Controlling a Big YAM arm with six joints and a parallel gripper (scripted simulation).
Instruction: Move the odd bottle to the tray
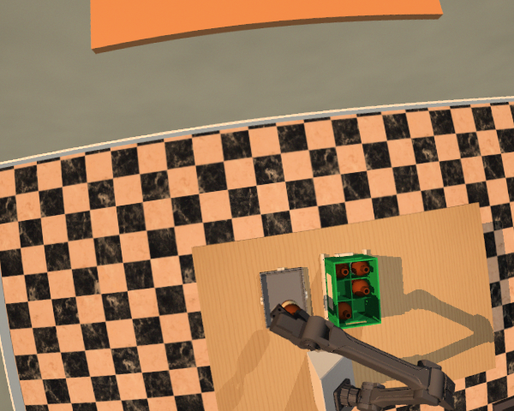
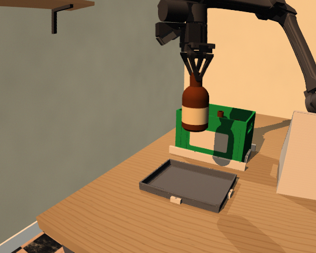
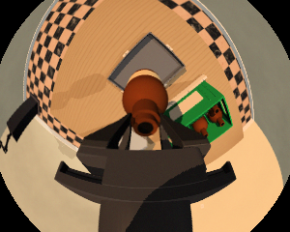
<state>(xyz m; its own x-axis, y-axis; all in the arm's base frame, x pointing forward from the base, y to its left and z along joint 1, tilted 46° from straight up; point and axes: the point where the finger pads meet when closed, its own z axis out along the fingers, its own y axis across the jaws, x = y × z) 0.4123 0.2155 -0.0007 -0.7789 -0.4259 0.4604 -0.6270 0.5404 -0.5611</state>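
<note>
Pale block (image 1: 337,376) (image 2: 302,152) (image 3: 140,141) stands near one crate (image 1: 379,287) (image 2: 181,136) (image 3: 214,93), with a light strip (image 1: 323,265) (image 2: 207,157) (image 3: 192,87) between that crate and one grey tray (image 1: 283,285) (image 2: 190,182) (image 3: 147,53). I count four bottles (image 1: 361,287) (image 3: 200,126) in the crate, while the fifth bottle (image 1: 290,306) (image 2: 195,108) (image 3: 145,97) hangs upright in the air, raised above tray height, its neck pinched by the gripper (image 1: 288,324) (image 2: 196,77) (image 3: 145,117).

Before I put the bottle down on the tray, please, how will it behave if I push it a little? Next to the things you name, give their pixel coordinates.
The bottle (image 1: 289,306) (image 2: 195,108) (image 3: 145,97) would probably tip if pushed high, since its body is taller than wide. Once over, its round sides would likely let it roll, though the raised rim of the tray (image 1: 285,287) (image 2: 188,179) (image 3: 152,55) may stop it.
</note>
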